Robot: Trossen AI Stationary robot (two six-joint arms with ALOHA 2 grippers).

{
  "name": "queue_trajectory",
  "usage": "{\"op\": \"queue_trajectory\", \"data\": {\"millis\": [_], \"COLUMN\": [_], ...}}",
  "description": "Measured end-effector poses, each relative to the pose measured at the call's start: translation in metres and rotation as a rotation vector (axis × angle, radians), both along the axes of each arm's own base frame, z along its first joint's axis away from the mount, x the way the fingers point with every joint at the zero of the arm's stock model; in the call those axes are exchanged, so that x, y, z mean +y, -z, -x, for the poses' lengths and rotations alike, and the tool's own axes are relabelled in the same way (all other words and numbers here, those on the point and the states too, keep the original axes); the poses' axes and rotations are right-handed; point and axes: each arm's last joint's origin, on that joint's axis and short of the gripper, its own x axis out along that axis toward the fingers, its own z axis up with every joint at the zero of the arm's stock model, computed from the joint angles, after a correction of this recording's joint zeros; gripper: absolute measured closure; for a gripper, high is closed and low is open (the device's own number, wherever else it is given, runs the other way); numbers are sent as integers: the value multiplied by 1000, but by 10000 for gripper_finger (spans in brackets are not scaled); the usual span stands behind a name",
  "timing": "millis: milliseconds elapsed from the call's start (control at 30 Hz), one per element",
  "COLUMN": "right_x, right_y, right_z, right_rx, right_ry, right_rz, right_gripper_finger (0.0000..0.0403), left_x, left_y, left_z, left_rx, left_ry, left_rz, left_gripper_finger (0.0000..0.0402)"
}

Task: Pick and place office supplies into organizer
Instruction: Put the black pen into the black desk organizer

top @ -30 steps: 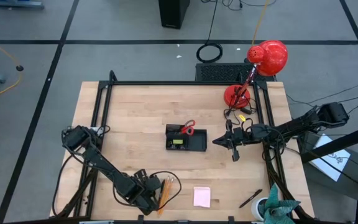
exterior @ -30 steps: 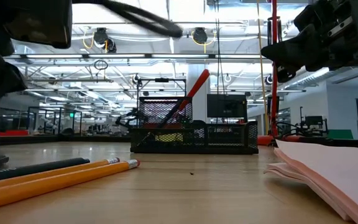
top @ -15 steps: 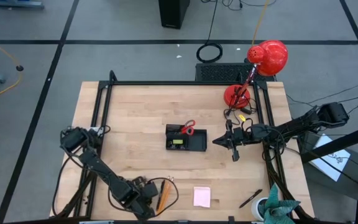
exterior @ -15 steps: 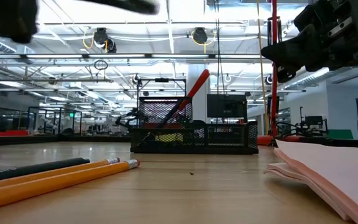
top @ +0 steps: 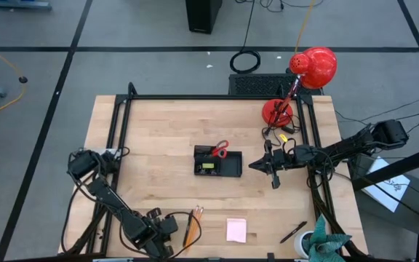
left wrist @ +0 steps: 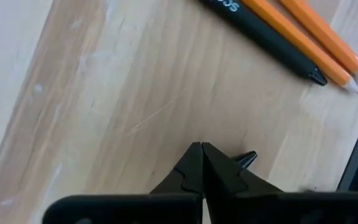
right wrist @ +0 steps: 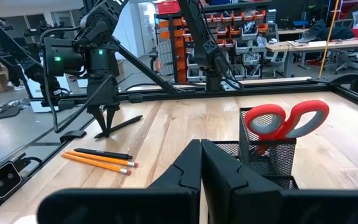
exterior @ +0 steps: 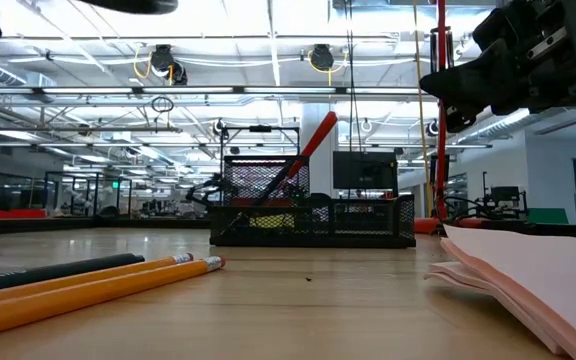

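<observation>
Wood table (top: 158, 167): left gripper (left wrist: 201, 149) pressed together, empty, beside pencils (left wrist: 316, 37), probably missed. Right gripper (right wrist: 201, 146) closed, parked near organizer (top: 218, 166).

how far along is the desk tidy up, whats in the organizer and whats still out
Done: the red-handled scissors stand in the organizer. In hand: nothing; the left end effector is shut and empty beside the pencils and a dark pen; the right end effector waits shut by the organizer. Left: those, the sticky-note pad and another pen.

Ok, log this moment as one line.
left pincer: shut, empty, beside pencils | right pincer: shut, waiting right of organizer | scissors: in organizer
</observation>
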Motion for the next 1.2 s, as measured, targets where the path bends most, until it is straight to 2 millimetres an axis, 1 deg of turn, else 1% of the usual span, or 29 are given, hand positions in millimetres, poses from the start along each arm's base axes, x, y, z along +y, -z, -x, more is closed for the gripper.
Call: {"op": "queue_trajectory", "data": {"millis": [167,300,400,500,667,800,933,1067,1200], "right_x": [0,0,0,-1,-1,-1,-1,-1,-1], "right_y": [0,0,0,0,1,1,1,1,1], "right_z": [0,0,0,0,0,0,0,0,0], "right_rx": [0,0,0,1,5,6,6,6,6], "right_ry": [0,1,3,22,23,23,23,23,23], "right_rz": [0,0,0,1,2,2,0,-1,-1], "right_gripper_finger": [399,399,399,399,399,399,399,399,399], "left_x": [8,15,17,14,0,-10,-17,-21,-28], "left_y": [-1,-3,-7,-7,-11,-12,-9,-6,-6], "left_z": [-9,-16,-21,-24,-23,-17,-2,15,25], "left_rx": [-31,-36,-48,-39,-94,-104,-58,1,4], "left_ry": [61,56,33,30,27,12,-37,-98,-108], "left_rz": [-43,-55,-16,56,160,197,190,146,150], "left_gripper_finger": [388,392,398,391,390,397,391,399,392]}}
